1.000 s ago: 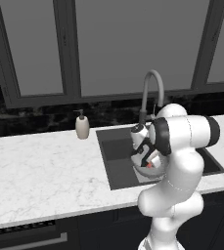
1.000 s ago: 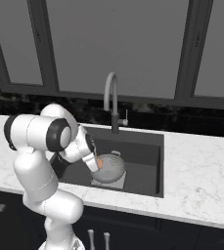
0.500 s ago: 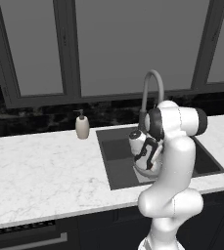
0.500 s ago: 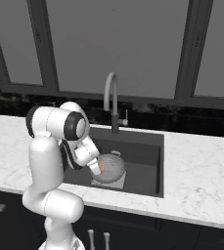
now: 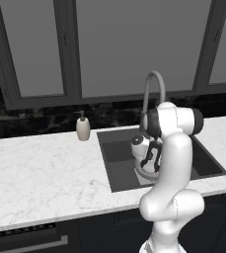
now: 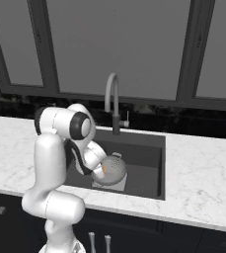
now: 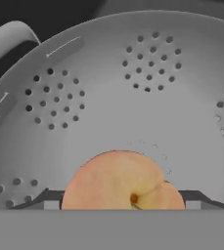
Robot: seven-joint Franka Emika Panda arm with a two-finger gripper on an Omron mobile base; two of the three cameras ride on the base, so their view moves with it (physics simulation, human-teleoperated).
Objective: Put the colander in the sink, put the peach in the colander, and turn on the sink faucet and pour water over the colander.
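From the left base view, my arm bends down into the sink [image 5: 203, 160], a dark basin set into the white marble surface [image 5: 40, 183]. My wrist covers most of the colander [image 5: 143, 172], of which a pale grey curve shows low in the basin. The sink faucet [image 5: 153, 89] arches up behind my elbow, and a small beige soap dispenser [image 5: 83, 127] stands on the surface just left of the sink's back corner.

From the right base view, the colander [image 6: 113, 169] sits on the sink [image 6: 146, 163] floor toward the front left, its dotted wall and a small handle plain to see. The peach [image 6: 103, 170] shows as an orange patch inside it, right at the end of my wrist. The sink faucet [image 6: 112, 103] stands at the back rim of the basin with its lever to the right.

In the hand view, I look straight into the colander [image 7: 133, 88], with its clusters of holes and one looped handle at the upper left. The peach [image 7: 122, 181] is held over the colander's floor between my dark fingertips [image 7: 44, 201], one on either side. My hand [image 7: 119, 202] is spread wide around the fruit; the tips touch it.
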